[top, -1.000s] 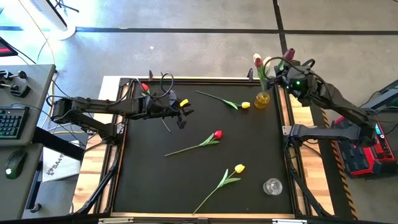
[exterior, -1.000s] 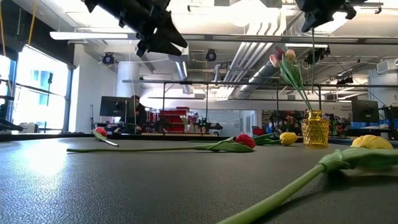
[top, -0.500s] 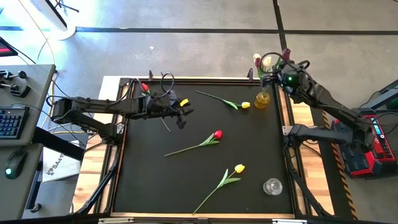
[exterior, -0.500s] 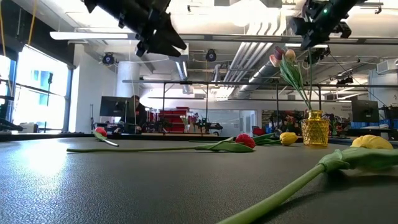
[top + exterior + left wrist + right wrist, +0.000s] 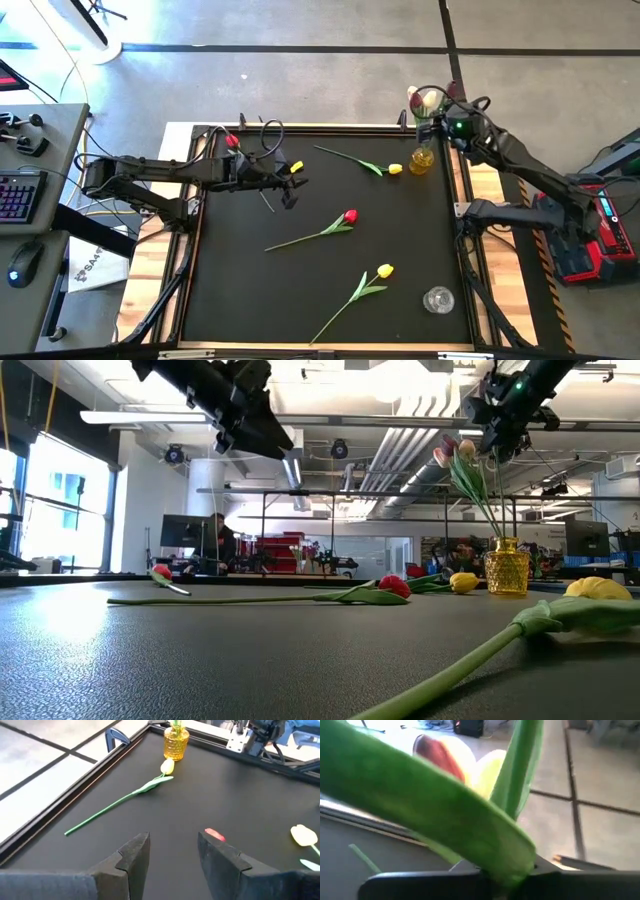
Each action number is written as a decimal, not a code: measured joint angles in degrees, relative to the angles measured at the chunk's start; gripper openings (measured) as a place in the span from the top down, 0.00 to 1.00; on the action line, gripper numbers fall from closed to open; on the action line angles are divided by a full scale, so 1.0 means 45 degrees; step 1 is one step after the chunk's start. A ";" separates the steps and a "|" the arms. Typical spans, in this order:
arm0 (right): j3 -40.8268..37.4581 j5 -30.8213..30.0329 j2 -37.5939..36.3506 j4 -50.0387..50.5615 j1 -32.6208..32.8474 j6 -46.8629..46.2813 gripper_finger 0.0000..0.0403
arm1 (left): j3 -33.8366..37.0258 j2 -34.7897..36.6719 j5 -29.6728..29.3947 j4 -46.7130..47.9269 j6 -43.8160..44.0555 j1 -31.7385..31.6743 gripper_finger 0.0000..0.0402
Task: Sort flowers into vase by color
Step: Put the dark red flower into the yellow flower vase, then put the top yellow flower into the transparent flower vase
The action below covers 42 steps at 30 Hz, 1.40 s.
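Right gripper [image 5: 447, 118] clamped on green tulip stem [image 5: 470, 827] above amber glass vase [image 5: 422, 159] at black table's [image 5: 230, 300] far right corner; left gripper [image 5: 172, 855] open, empty, near far left edge.

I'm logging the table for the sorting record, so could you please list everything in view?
Yellow vase: one, far right corner of the table, holding several tulips.
Clear vase: one, near right corner.
Yellow tulips: two lying flat, one beside the yellow vase, one near the front.
Red tulips: one mid-table, one at the far left edge.
Left gripper: open, above the table's left side.
Right gripper: shut on a green stem above the yellow vase.
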<state>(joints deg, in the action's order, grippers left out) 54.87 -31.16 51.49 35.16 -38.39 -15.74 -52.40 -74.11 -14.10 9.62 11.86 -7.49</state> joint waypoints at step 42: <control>0.4133 0.1475 -0.0186 0.2273 0.0457 -0.2750 0.41 | -0.0005 -0.1067 0.1440 0.0928 0.1344 0.0327 0.61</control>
<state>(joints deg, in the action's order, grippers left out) 73.47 -24.53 50.66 45.39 -36.34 -28.11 -52.42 -78.91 -7.62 13.79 17.91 -6.01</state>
